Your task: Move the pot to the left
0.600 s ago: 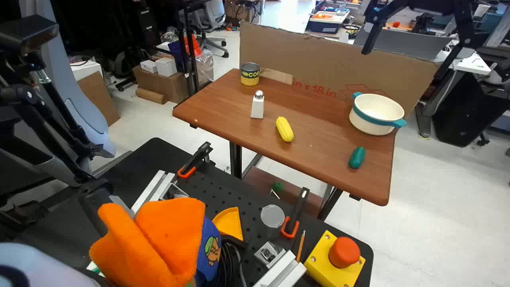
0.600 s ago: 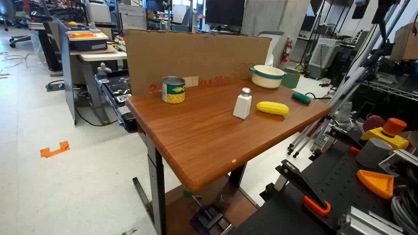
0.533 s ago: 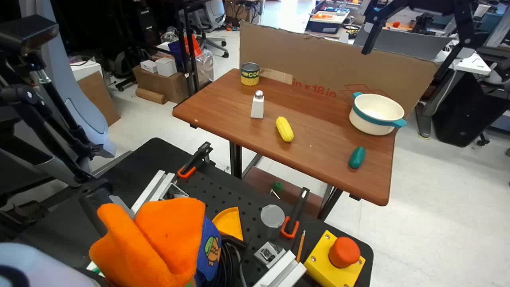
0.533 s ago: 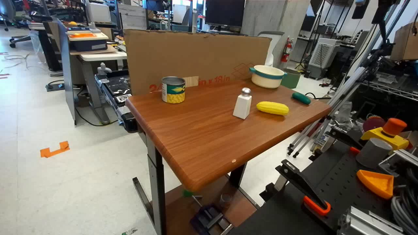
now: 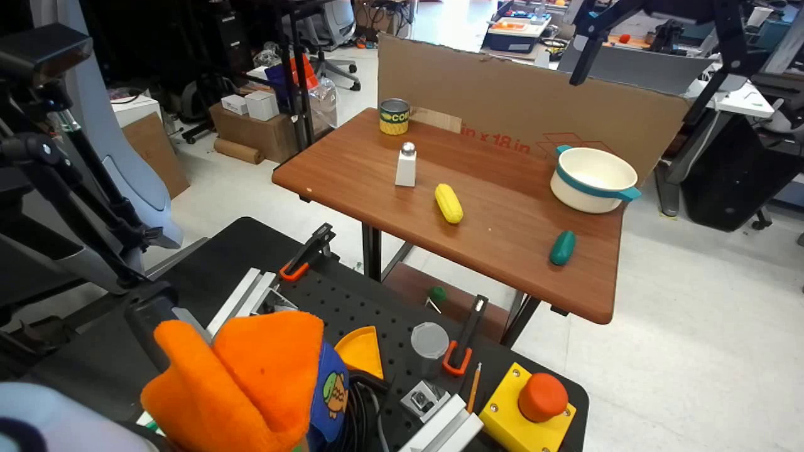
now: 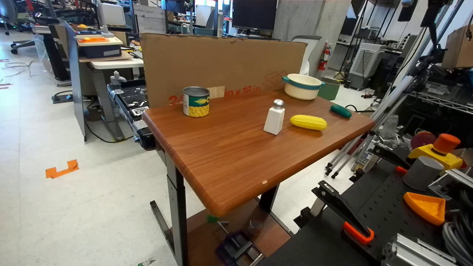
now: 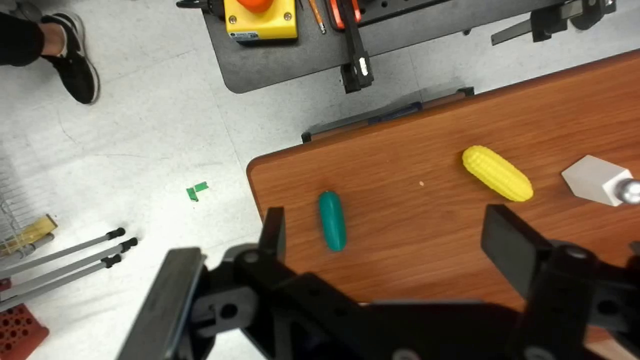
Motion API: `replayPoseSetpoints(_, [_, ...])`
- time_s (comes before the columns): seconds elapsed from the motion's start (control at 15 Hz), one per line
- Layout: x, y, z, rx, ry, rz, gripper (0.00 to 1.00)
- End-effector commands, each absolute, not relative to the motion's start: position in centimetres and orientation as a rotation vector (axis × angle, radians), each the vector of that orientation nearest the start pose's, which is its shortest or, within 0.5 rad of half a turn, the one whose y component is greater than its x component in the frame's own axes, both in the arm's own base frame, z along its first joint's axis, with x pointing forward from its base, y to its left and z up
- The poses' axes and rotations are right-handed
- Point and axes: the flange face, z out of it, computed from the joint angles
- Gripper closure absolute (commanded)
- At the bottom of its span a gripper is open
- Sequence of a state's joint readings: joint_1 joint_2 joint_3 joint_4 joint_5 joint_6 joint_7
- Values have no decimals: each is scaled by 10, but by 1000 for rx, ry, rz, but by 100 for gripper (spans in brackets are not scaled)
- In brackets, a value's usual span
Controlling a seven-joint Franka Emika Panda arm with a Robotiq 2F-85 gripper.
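The pot (image 5: 587, 194) is cream-white with a teal band and teal handles. It stands upright on the brown table near the cardboard, at the table's right end in an exterior view; it also shows at the table's back right in an exterior view (image 6: 301, 90). In the wrist view the pot cannot be made out. My gripper (image 5: 634, 102) hangs high at the upper right, well apart from the pot and the table. In the wrist view the gripper (image 7: 385, 220) is wide open, with the table and the green object seen between its fingers (image 7: 515, 250).
On the table (image 5: 502, 251) stand a corn can (image 5: 394, 118), a white shaker (image 5: 406, 166), a yellow corn cob (image 5: 448, 203) and a green object (image 5: 563, 247). A cardboard sheet (image 5: 502, 94) stands along the back edge. A black bench (image 5: 377, 301) with clamps is in front.
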State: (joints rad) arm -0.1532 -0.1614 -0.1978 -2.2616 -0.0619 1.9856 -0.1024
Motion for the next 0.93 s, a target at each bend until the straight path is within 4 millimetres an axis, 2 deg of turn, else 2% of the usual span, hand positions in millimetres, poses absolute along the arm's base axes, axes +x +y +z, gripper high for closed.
replayPoseSetpoints(0.0, [477, -157, 418, -3129, 454, 147, 0])
replayPoseSetpoints(0.2, [523, -138, 407, -3158, 522, 28, 0])
replayPoseSetpoints(0.4, [574, -123, 373, -3220, 646, -35, 0])
replayPoseSetpoints(0.6, [608, -120, 338, -3248, 715, -119, 0])
replayPoseSetpoints(0.87, [642, -126, 285, -3248, 763, -155, 0])
